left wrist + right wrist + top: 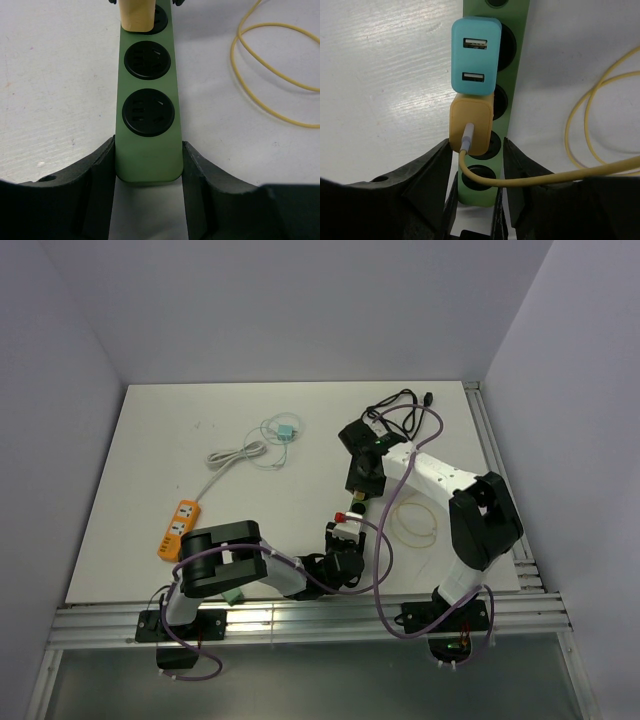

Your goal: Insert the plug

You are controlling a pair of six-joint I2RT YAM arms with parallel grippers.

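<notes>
A green power strip (148,145) lies on the white table. My left gripper (148,152) is shut on its near end, one finger on each side. A yellow plug (471,125) sits in a socket of the strip (512,100), with its yellow cable (545,175) running off to the right. My right gripper (475,150) is open and straddles the plug, with a gap at the right finger. A teal USB charger (475,55) is plugged in just beyond the yellow plug. In the top view both grippers (345,540) (362,480) meet over the strip.
An orange power strip (178,528) with a white cable (235,455) lies at the left. A small teal adapter (287,432) is at the back middle, a black cable (395,405) at the back right. The yellow cable's loops (415,520) lie right of the strip.
</notes>
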